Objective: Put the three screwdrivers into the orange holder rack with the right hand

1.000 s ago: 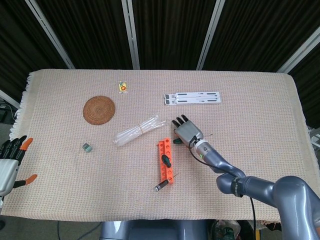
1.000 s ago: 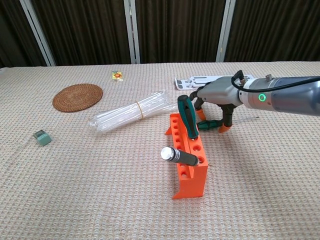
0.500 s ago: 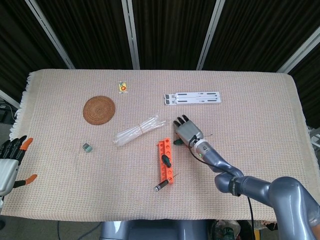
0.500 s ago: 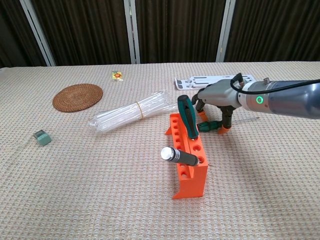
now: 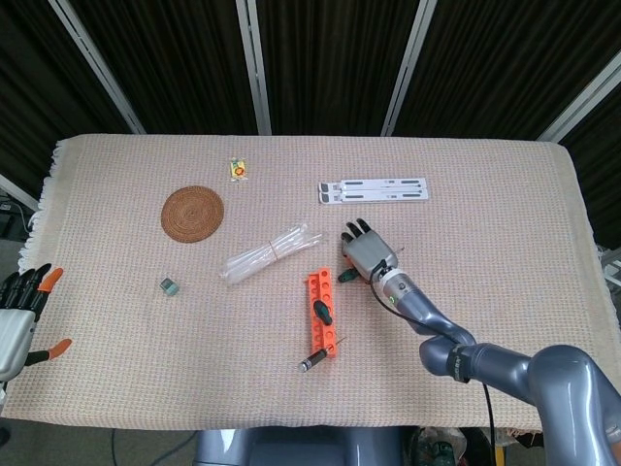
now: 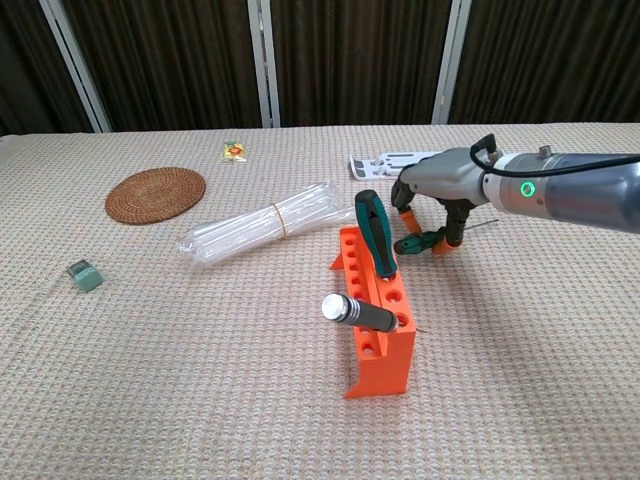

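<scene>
At the far left edge, the left robot hand [image 5: 21, 303] hangs off the desk [image 5: 485, 194], its orange-tipped fingers spread and holding nothing. On the woven cloth lies a small green block [image 6: 85, 275], then a round wicker coaster [image 6: 155, 193], a little yellow packet [image 6: 235, 150] and a bundle of clear plastic tubes [image 6: 262, 230]. The orange holder rack [image 6: 377, 325] stands near the middle with two screwdrivers already in it: a green-handled screwdriver [image 6: 375, 233] leaning at the far end and a black-handled screwdriver [image 6: 360, 312] tilted at the near end. Just right of the rack, the right robot hand [image 6: 436, 190] has its fingers curled down around the third screwdriver [image 6: 422, 242], whose green and black handle shows beneath them. Behind it lies a white folding stand [image 5: 374, 190].
</scene>
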Robot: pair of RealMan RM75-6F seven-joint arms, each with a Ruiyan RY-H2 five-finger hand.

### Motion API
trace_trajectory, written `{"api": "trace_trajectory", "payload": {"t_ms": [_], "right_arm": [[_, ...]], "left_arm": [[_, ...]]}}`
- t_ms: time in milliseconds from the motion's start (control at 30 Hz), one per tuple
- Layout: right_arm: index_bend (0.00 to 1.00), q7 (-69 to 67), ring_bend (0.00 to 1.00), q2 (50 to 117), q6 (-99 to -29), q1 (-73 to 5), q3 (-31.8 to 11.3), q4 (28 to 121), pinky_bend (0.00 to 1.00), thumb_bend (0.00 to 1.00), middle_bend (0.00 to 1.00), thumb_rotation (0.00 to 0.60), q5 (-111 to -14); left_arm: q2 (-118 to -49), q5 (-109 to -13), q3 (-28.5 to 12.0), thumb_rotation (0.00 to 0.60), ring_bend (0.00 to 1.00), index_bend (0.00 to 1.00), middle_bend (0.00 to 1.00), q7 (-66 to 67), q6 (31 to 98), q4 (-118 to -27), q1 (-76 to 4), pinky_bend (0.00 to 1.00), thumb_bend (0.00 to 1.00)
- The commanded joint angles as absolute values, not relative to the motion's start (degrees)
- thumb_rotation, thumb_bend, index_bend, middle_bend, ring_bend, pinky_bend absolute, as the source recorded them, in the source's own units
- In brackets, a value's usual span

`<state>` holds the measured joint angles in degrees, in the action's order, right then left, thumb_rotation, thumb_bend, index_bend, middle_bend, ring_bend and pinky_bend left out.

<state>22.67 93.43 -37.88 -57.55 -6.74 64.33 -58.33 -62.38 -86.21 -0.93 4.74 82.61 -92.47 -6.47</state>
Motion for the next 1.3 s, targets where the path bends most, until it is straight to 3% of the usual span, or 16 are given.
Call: {"api": "trace_trajectory", "payload": {"t_ms": [33, 233, 500, 700, 900, 1100, 1300], "right_arm": [[0.6, 20.78, 0.0, 92.04, -38.26, -56.87, -7.64, 66.03, 0.0, 0.31, 0.17, 0.6, -58.42], [0.62, 10.93, 0.0, 86.21, -36.7, -54.5, -11.15, 73.66, 0.0, 0.32, 0.2, 0.6, -57.39], [0.63, -14.05, 0.0, 75.6, -31.27, -48.28, -18.58, 86.61, 0.0, 0.32, 0.21, 0.6, -59.97], [0.63, -35.12, 0.0, 70.72, -24.54, -43.74, -24.67, 91.73, 0.0, 0.32, 0.21, 0.6, -68.1], [0.64, -53.47, 0.0, 68.48, -23.87, -40.3, -28.92, 95.94, 0.0, 0.32, 0.21, 0.6, -78.27], [0.64, -67.61, 0.0, 67.75, -27.72, -40.76, -27.42, 95.37, 0.0, 0.32, 0.21, 0.6, -88.61], [0.64, -77.89, 0.0, 68.39, -33.56, -44.29, -23.19, 91.03, 0.0, 0.32, 0.22, 0.6, -95.66]], "left_arm": [[-62.36, -86.24, -0.92, 0.6, 0.0, 0.0, 0.0, 4.71, 82.7, -92.5, -6.42, 0.0, 0.06], [-62.17, -86.5, -0.94, 0.6, 0.0, 0.0, 0.0, 4.81, 83.01, -92.8, -6.37, 0.0, 0.06], [-61.72, -87.19, -0.89, 0.6, 0.0, 0.0, 0.0, 5.22, 83.37, -93.86, -6.41, 0.0, 0.06], [-61.27, -87.99, -0.96, 0.6, 0.0, 0.0, 0.0, 6.03, 83.65, -95.09, -6.65, 0.0, 0.06], [-61.07, -88.5, -0.85, 0.6, 0.0, 0.0, 0.0, 7.03, 83.6, -96.5, -6.82, 0.0, 0.06], [-60.83, -88.15, -0.87, 0.6, 0.0, 0.0, 0.0, 7.24, 83.45, -97.02, -6.8, 0.0, 0.06], [-60.83, -88.31, -0.7, 0.6, 0.0, 0.0, 0.0, 7.2, 83.22, -96.91, -6.87, 0.0, 0.06]]}}
